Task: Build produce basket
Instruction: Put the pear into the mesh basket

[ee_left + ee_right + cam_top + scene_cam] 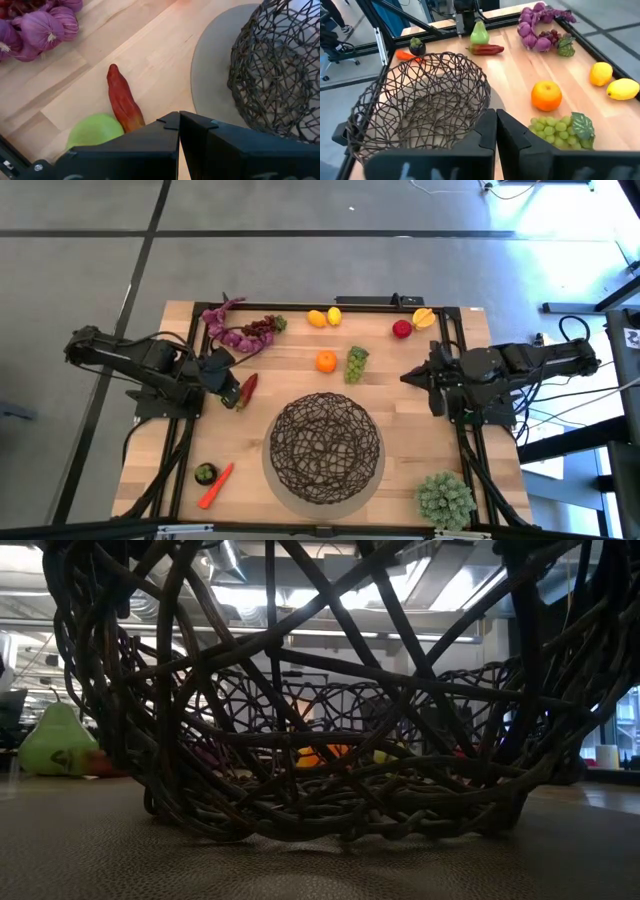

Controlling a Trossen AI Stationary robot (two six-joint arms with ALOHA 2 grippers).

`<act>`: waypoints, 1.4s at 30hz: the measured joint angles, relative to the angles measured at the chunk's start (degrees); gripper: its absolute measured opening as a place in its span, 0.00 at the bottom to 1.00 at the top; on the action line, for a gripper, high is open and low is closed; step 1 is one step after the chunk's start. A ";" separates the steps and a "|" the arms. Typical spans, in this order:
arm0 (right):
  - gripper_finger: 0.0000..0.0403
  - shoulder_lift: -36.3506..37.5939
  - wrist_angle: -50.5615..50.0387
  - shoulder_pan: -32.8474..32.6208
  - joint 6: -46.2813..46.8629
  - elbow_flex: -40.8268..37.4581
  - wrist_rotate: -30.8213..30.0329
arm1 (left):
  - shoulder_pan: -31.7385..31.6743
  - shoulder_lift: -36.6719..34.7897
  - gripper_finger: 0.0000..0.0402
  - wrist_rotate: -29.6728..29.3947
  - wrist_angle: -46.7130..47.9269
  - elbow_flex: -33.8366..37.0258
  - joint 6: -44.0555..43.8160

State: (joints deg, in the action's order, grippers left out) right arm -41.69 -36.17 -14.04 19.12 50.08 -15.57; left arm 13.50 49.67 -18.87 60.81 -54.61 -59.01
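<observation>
The dark woven-wire basket (pixel 330 710) fills the low view, sitting empty on a round grey mat at the near middle of the pale wooden surface (pixel 300 370). Left to right: the left gripper (pixel 232 392), jaws shut and empty, hovers over a smooth red pepper (pixel 248 386) and green pear (pixel 95 131); a dimpled orange (pixel 326 361) and knobbly green grape bunch (pixel 356 363) lie beyond the basket; the right gripper (pixel 412 377) waits, jaws closed on nothing. Closed jaws may shove the slick pepper aside.
</observation>
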 joint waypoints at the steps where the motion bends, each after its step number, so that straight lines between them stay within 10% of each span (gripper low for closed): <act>1: 0.02 -0.71 -0.38 0.00 0.13 0.52 0.65 | 0.00 0.00 0.00 0.00 -0.24 0.00 -0.22; 19: 0.02 -3.58 -0.62 -0.01 3.78 1.51 2.33 | -0.58 0.37 0.29 1.22 1.57 0.02 -10.53; 30: 0.02 -3.58 -0.60 0.00 6.02 1.51 2.32 | -4.20 0.55 0.30 5.57 17.05 0.02 -32.87; 42: 0.02 -3.54 -0.57 0.00 5.75 1.49 2.32 | -4.26 3.28 0.30 6.58 20.14 2.25 -30.44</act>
State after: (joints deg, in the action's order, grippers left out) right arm -45.23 -36.75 -14.04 24.86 51.57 -13.25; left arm 9.23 52.95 -12.30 80.95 -52.36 -89.45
